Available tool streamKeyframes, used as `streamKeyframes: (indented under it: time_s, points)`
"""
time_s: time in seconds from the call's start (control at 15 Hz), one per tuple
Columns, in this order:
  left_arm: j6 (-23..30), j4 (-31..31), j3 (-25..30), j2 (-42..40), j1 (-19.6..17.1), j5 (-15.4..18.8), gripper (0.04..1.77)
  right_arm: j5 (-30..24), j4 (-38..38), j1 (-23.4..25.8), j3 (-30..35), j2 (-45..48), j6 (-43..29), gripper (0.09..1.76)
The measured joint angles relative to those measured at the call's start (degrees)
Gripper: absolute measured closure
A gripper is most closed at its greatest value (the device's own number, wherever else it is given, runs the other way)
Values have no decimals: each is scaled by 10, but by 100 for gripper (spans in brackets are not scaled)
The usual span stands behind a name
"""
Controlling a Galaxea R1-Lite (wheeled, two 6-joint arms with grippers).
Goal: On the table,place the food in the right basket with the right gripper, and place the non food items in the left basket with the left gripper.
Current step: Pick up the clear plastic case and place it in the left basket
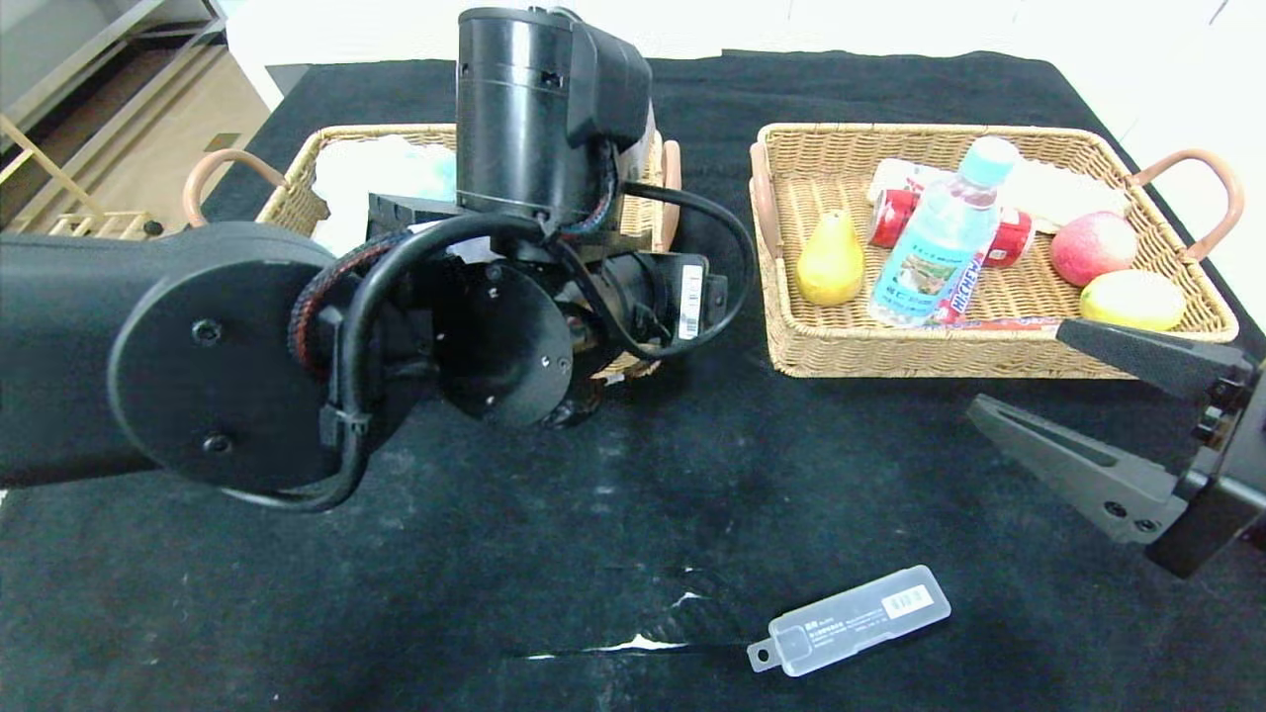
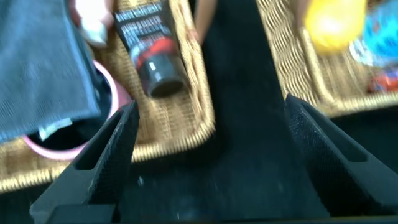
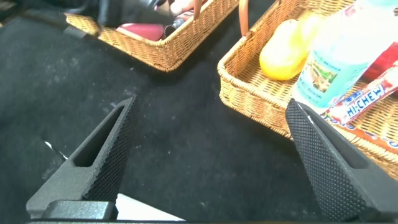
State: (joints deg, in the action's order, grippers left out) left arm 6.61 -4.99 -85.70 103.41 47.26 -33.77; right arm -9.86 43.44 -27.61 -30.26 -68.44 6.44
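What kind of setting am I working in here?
Probably a lab or test bench, not a home: a table draped in black cloth, two matching wicker baskets of sorting props, shelving at the back left.

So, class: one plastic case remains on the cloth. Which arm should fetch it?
Left, by the sorting rule: the plastic case is non-food. Yet the open right gripper hangs nearer; the left gripper is at the left basket.

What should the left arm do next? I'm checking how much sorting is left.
Probably swing the left gripper, open and empty near the left basket, toward the plastic case. The case lies alone on the table and looks like the only item still outside the baskets. The right gripper hangs open by the right basket.
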Motion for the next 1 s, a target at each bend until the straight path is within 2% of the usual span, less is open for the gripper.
streamKeyframes:
  time_s: [0.2, 0.4, 0.73, 1.0]
  points:
    - [4, -7, 67, -26, 41, 3, 12, -1, -3, 6, -5, 5, -1, 14]
    - [-1, -48, 149, -42, 85, 14, 11, -1, -12, 18, -14, 11, -2, 14]
    - [-37, -85, 251, -65, 139, 87, 11, -3, -15, 52, -32, 13, -4, 14]
    - [-107, -122, 300, -75, 150, 134, 11, -2, -15, 61, -39, 22, -4, 14]
